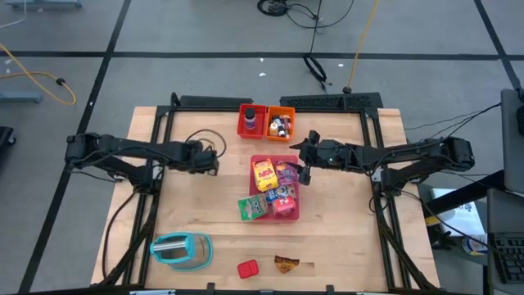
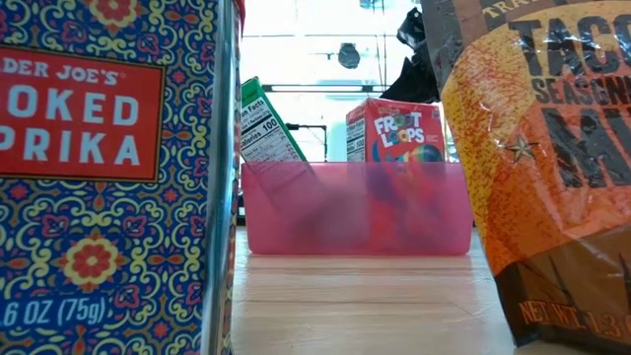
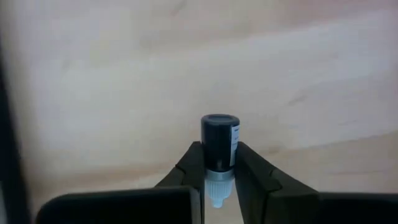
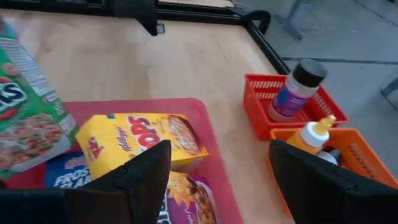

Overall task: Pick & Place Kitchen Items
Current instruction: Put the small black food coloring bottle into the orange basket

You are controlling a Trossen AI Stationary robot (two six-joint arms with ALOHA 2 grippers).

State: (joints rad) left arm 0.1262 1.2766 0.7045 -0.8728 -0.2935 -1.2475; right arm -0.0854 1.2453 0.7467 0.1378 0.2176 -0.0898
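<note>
The left end effector [image 3: 219, 177] is gripping a tiny dark bottle [image 3: 219, 142] between its fingers above bare table [image 1: 205, 213]. The right end effector [image 4: 217, 174] is hovering wide, with nothing in it, over boxes [image 1: 274, 187] filling the pink tray [image 1: 292, 215]; a paprika tin [image 1: 181, 250] and a brown packet [image 1: 286, 263], well apart from both, are waiting.

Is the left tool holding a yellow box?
No, the left tool is shut on a small dark bottle, not a box.

Robot lab, test bench.
From my remote station I see a wooden table [image 1: 344, 246] in a black frame [image 1: 270, 102], cables [image 1: 37, 78] crossing grey floor [image 1: 205, 74].
</note>
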